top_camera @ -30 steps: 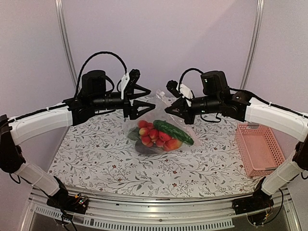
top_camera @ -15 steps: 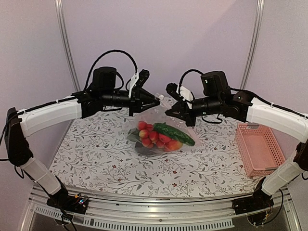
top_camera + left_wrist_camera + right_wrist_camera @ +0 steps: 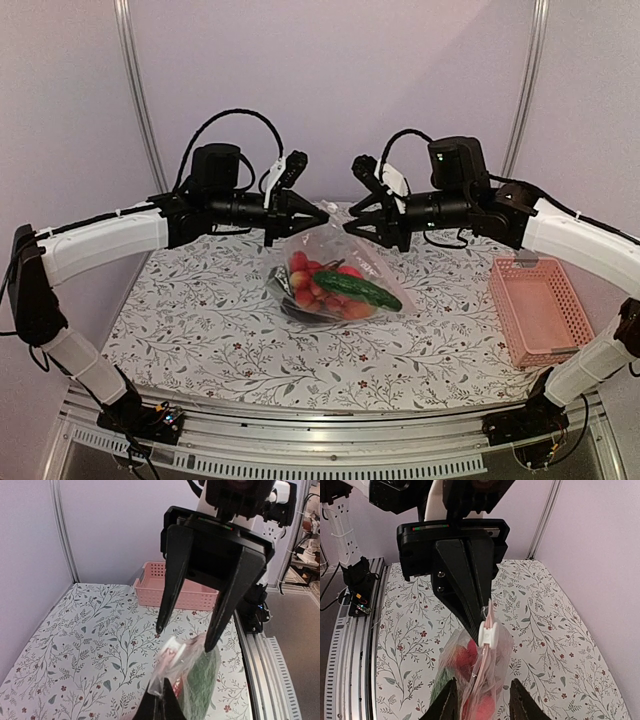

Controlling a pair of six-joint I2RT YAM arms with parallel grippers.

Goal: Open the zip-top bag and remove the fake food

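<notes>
The zip-top bag (image 3: 335,262) hangs by its top corner from my left gripper (image 3: 322,213), which is shut on it; the bag's lower part sags toward the table. Through the plastic I see the fake food: red round pieces (image 3: 308,283) and a dark green cucumber (image 3: 358,289). In the left wrist view my left gripper (image 3: 161,700) pinches the plastic below the white slider (image 3: 173,654). My right gripper (image 3: 352,218) faces it, open. In the right wrist view its fingers (image 3: 447,704) stand either side of the bag (image 3: 485,680), just short of the slider (image 3: 488,633), without gripping.
A pink mesh basket (image 3: 540,310) stands at the table's right edge, also in the left wrist view as the pink basket (image 3: 150,587). The flowered tablecloth (image 3: 200,320) spreads around the bag. Purple walls close in behind and at both sides.
My left gripper came in from the left and shut on the bag's top. My right gripper let go of the bag and opened, drawing back slightly. The bag shifted a little.
</notes>
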